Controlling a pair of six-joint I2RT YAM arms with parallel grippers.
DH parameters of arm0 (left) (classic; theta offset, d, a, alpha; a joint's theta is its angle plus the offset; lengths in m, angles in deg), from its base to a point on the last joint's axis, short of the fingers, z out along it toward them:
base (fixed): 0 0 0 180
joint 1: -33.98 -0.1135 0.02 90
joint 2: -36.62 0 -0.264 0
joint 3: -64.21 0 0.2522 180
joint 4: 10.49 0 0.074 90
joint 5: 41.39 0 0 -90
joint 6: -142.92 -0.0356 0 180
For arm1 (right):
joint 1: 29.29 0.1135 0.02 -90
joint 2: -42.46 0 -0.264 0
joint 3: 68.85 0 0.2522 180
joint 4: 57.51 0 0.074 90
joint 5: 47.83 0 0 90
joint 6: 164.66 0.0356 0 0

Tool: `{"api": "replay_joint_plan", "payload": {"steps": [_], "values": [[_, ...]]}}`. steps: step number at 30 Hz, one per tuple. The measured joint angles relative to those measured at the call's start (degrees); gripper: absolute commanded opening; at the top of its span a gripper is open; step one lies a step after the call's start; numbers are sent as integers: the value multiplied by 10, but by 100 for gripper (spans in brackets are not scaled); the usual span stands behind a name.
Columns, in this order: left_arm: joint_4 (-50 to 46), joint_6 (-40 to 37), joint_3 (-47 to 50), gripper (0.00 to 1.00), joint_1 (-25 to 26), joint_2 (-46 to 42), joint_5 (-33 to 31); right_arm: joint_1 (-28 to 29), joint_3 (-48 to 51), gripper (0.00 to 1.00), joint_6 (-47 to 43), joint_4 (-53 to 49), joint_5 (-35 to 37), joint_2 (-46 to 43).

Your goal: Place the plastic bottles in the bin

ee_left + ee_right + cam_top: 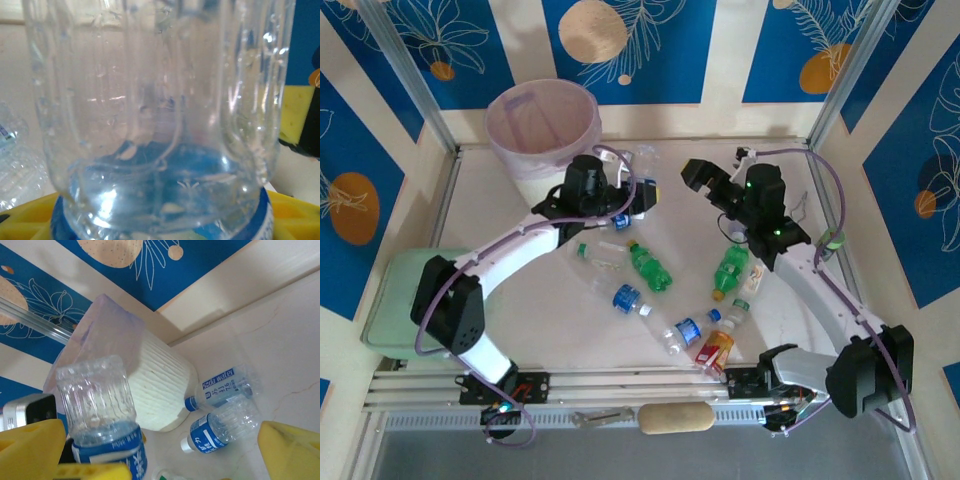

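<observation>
Grip check: left fingers (27,217) are closed on a clear bottle (160,115), clamped at its blue-labelled end. The ribbed body sticks out away from the wrist. The right wrist view agrees, with the bottle standing up out of the clamp. Right fingers (30,442) are spread wide with nothing between them.

Bin (520,162) stands at the far left of the table (490,205), just beyond the left arm. The held bottle is near the bin's wall, not over the opening.

Judgement: the step in hand is the carry and drop.
- You should lift until the whole bottle clears the lilac liner (107,325).
- Move over the middle of the opening, then let go.
- The liner's edge stands up loosely, so a low pass could snag it.

A second bottle (227,385) and a third bottle (220,425) lie on the table just beside the bin. Mind you don't sweep them with the arm. Leave the right arm parked apart from the left.
</observation>
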Motion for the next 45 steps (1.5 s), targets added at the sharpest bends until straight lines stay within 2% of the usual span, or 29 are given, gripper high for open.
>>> {"api": "replay_joint_plan", "payload": {"steps": [7, 15, 21, 33, 41, 43, 45], "values": [[-96, -72, -104, 55, -29, 12, -9, -9, 24, 99, 2, -2, 0, -10], [-164, -166, -329, 54, -146, 50, -47, -11, 39, 99, 10, -9, 0, -10], [-195, -210, -431, 54, -204, 106, -79, -12, 42, 99, 12, -27, 0, -10], [-271, -274, -442, 55, -243, 183, -172, -14, 49, 99, 13, -37, 0, -23], [-298, -281, -437, 57, -245, 206, -196, -14, 50, 99, 13, -42, 0, -23], [-304, -281, -437, 60, -245, 213, -199, -14, 50, 99, 13, -42, 0, -23], [-311, -281, -436, 69, -246, 221, -200, -13, 50, 99, 13, -42, 0, -23]]}}
